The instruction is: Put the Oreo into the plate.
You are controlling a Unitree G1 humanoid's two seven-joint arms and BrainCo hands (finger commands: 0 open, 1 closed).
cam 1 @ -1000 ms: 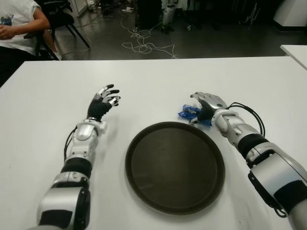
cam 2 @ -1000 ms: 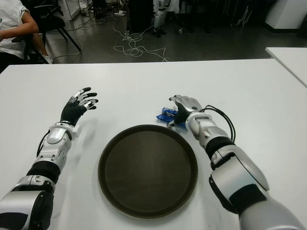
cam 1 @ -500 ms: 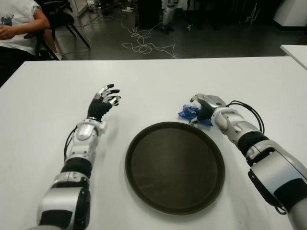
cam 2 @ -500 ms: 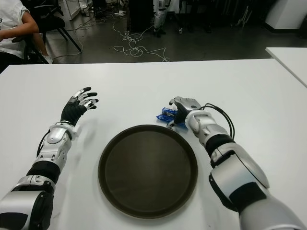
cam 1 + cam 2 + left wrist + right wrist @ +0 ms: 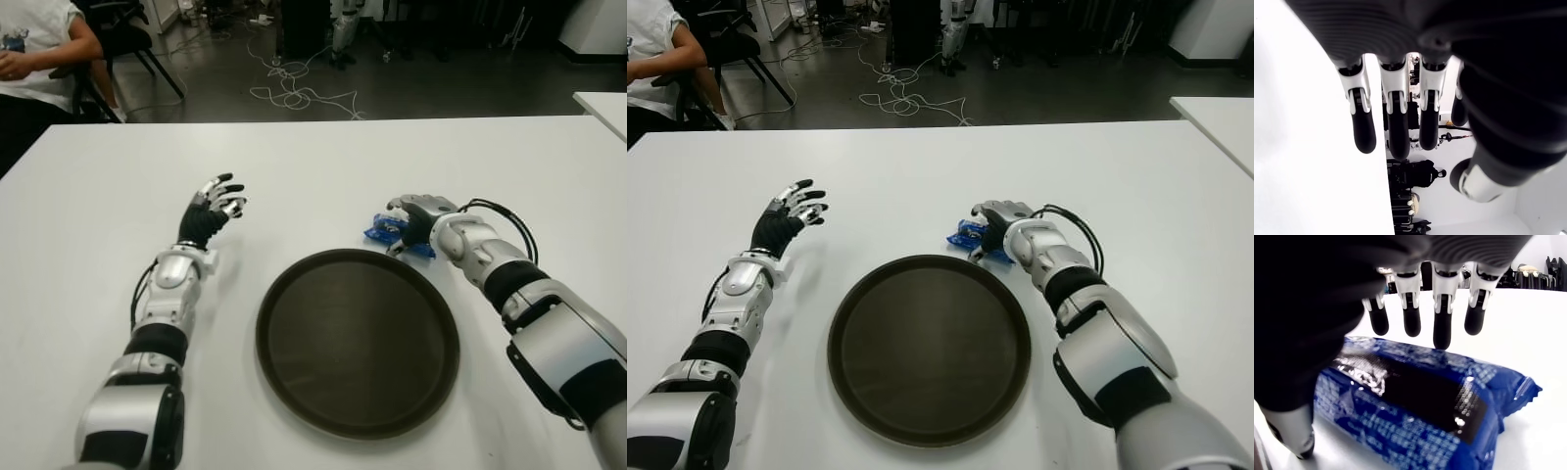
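Observation:
The Oreo (image 5: 383, 230) is a blue packet lying flat on the white table (image 5: 313, 166), just beyond the far right rim of the dark round plate (image 5: 358, 338). My right hand (image 5: 404, 223) arches over the packet. In the right wrist view its fingertips (image 5: 1442, 335) hang above the Oreo (image 5: 1420, 411) and the thumb stands beside it, so the fingers are spread around the packet, not closed on it. My left hand (image 5: 217, 200) shows to the left of the plate with its fingers spread and nothing in it.
A seated person (image 5: 29, 49) is at the far left beyond the table's corner. Cables (image 5: 294, 93) lie on the floor behind the table. Another white table (image 5: 602, 103) shows at the right edge.
My right hand has dropped lower and tipped its fingers further down over the Oreo packet. The packet, the plate and the left hand have not moved.

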